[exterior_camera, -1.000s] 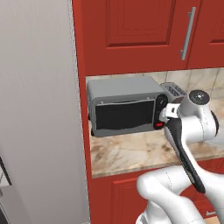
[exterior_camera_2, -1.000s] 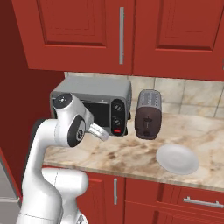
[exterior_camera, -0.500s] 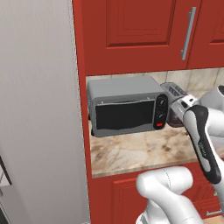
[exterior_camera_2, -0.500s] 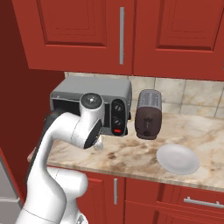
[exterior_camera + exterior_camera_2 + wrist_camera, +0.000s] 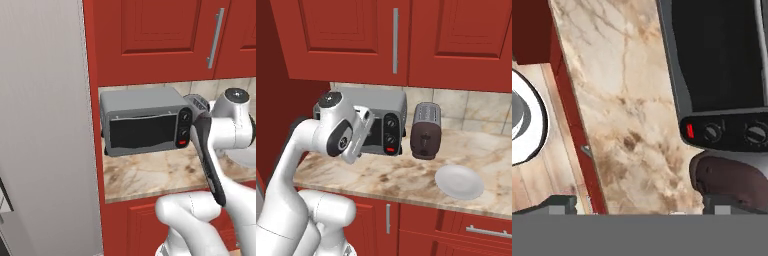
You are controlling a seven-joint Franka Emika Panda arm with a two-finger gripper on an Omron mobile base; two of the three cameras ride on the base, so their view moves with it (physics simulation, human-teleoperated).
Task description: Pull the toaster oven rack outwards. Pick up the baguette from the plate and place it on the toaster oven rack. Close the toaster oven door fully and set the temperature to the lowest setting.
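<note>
The toaster oven (image 5: 142, 107) stands on the counter under the red cabinets, also seen as the toaster oven (image 5: 387, 107). Its toaster oven door (image 5: 142, 131) is shut, and the dark glass hides the toaster oven rack. Right of the door are two black knobs (image 5: 184, 116) and a red button (image 5: 182, 143). The white plate (image 5: 458, 181) lies bare; the baguette is out of view. My gripper (image 5: 644, 207) is open and holds nothing. It looks down at the counter before the toaster oven door (image 5: 722, 55). My wrist (image 5: 358, 134) hangs in front of the oven's left half.
A dark-brown slot toaster (image 5: 426, 131) stands right of the oven, close to my hand as the slot toaster (image 5: 732, 175). The marble counter (image 5: 622, 100) ends at a red cabinet edge (image 5: 569, 110). A tall grey panel (image 5: 45, 125) walls off the left side.
My hand has drawn back from the oven's knobs and the arm has swung up and outward. The gripper stayed open. The oven, toaster and plate have not moved.
</note>
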